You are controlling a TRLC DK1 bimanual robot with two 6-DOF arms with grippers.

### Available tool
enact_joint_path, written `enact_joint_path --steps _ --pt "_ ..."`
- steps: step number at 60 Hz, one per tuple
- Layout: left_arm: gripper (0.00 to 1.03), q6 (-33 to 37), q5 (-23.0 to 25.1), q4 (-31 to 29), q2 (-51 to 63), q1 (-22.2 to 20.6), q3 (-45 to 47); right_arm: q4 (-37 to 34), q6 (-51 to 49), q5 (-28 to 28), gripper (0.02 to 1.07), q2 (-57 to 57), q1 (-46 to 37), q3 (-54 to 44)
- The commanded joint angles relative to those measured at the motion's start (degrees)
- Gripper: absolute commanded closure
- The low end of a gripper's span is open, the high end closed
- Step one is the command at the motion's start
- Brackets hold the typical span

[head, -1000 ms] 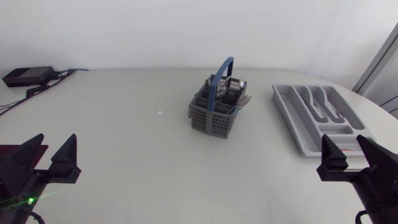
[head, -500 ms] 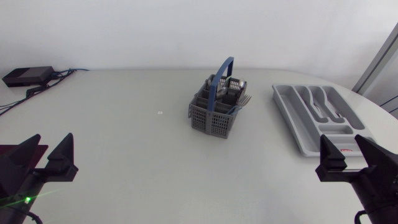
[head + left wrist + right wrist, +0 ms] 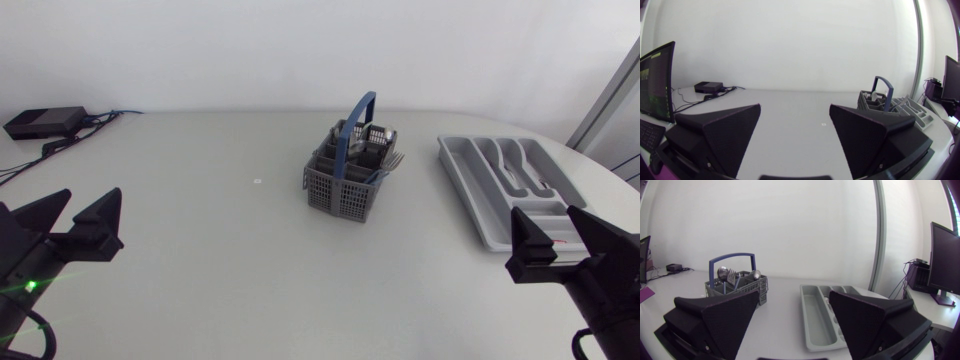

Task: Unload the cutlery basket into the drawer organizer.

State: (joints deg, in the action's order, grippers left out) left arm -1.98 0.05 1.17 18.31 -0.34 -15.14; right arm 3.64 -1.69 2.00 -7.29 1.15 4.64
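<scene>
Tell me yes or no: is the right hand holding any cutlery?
No, the right hand is open and empty; the cutlery stands in the basket ahead of it.

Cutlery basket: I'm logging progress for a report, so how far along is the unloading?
Done: nothing that shows; the drawer organizer already had a few things in it. In hand: nothing; the left gripper and right gripper are both open and empty, well short of the cutlery basket. Left: everything, as spoons and a fork stand in the basket.
</scene>
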Motion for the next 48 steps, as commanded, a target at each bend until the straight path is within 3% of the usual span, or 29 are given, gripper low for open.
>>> enact_joint_path --steps 1,12,22,31,38,42,48 --pt "0.12 -2.2 -0.2 0.6 5.2 -1.2 -5.0 1.7 0.5 0.7 0.06 -4.0 0.4 2.8" --pt "0.12 -2.3 -7.0 -4.2 16.0 -8.5 -13.3 3.1 0.9 1.5 0.06 -12.8 0.4 5.9" --pt "0.12 -2.3 -13.0 -17.2 30.6 -20.0 -25.7 2.8 1.9 1.6 0.06 -18.5 0.6 8.1" --pt "0.12 -0.1 -12.9 -25.6 42.1 -23.7 -33.8 0.8 1.8 1.7 0.07 -23.0 1.0 10.8" --pt "0.12 9.4 -12.5 -30.1 49.9 -26.5 -38.9 -4.1 0.0 1.8 0.07 -27.5 1.0 14.6" --pt "0.11 9.5 -12.4 -33.1 54.4 -26.6 -42.4 -6.7 -1.5 1.8 0.07 -30.0 1.0 16.7" --pt "0.11 8.6 -6.7 -35.1 59.5 -26.7 -46.7 -9.3 -5.2 1.6 0.07 -33.2 1.0 18.9"
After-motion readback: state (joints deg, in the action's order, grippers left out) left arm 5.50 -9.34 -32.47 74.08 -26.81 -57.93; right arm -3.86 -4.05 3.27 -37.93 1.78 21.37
